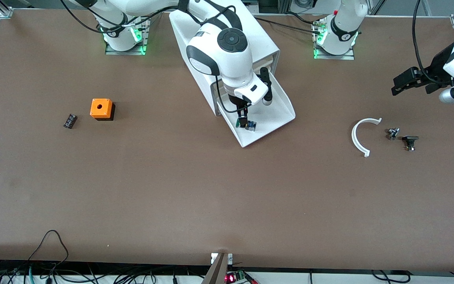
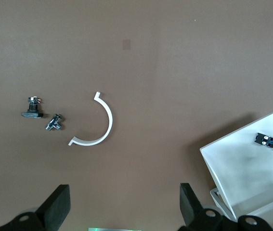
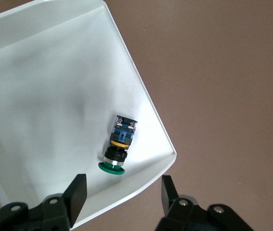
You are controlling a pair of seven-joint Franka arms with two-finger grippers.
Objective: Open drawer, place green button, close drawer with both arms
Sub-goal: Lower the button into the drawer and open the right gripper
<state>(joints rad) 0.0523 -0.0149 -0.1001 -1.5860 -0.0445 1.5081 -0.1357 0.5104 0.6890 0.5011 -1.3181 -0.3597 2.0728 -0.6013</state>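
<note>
Nearest, the white arc (image 1: 360, 136) and two small black parts (image 1: 401, 138) lie on the table (image 1: 211, 197) toward the left arm's end. Farther off, the drawer (image 1: 278, 118) stands pulled out of the cabinet (image 1: 258, 43), and the button (image 3: 119, 144) lies in it near the front rim. The right pincer (image 1: 243, 117) hangs over it, spread and empty. The left pincer (image 1: 402, 83) waits over the table's end, spread too.

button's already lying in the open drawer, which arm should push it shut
Right, probably. The right gripper hangs open directly over the drawer, just above the button. The left gripper, also open, waits toward the left arm's end of the table.
</note>
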